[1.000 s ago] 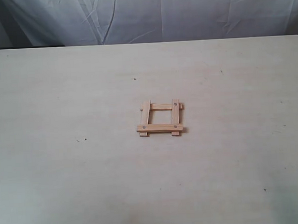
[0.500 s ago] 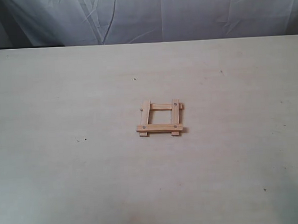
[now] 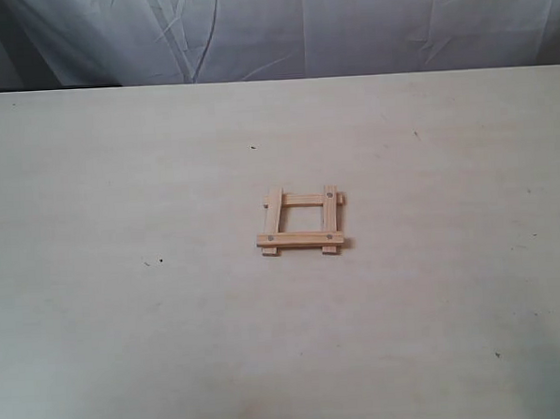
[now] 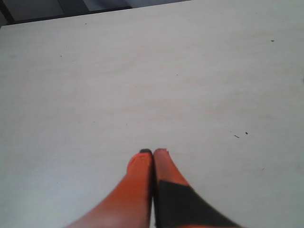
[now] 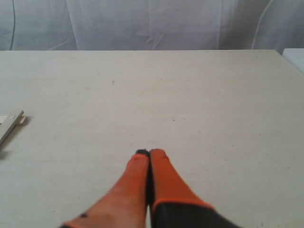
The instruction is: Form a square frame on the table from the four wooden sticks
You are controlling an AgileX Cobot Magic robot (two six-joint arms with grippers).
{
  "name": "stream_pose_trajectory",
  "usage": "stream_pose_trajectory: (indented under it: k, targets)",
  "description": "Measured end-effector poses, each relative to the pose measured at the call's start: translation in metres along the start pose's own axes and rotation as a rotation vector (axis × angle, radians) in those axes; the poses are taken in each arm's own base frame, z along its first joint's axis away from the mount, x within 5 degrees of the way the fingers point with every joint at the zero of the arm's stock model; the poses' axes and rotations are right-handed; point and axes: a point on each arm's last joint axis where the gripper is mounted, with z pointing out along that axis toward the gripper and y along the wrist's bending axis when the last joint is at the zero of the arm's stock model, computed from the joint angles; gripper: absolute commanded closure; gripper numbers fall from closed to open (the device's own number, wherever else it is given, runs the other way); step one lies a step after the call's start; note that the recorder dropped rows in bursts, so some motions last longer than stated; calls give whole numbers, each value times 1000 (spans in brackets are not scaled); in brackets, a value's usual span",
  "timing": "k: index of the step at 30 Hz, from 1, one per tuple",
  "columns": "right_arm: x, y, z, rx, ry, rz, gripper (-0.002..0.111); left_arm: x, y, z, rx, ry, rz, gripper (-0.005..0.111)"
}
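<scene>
Wide pale tabletop in front of me, and there near its middle sits the square frame, well apart from both my arms. It reads as finished to me, so the job now is restraint: keep clear and don't brush those protruding ends. The four wooden sticks pair off neatly in the exterior view. Two have their long axes running across it. The other two point away from the camera, and the left one leans slightly inward at its far end. The near crosswise stick seems to lie on top. My left end effector is clenched on nothing over bare tabletop, and my right end effector is clenched and empty too. Smallest of all are the dark dots marking the corners.
</scene>
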Motion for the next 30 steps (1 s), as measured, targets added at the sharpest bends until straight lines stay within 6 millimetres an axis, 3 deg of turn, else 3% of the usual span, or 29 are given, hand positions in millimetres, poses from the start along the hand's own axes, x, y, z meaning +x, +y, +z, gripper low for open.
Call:
stream_pose_trajectory:
  k: [14, 18, 23, 30]
  targets:
    - [0, 0, 0, 1, -1, -2, 108, -2, 3, 0, -27, -21, 11, 107]
    - [1, 0, 0, 1, 1, -2, 108, -2, 7, -1, -21, -120, -85, 107]
    - [1, 0, 0, 1, 1, -2, 108, 21, 8, 8, 14, -227, -257, 107]
    - [1, 0, 0, 1, 1, -2, 108, 82, 6, 31, -4, -261, -416, 107]
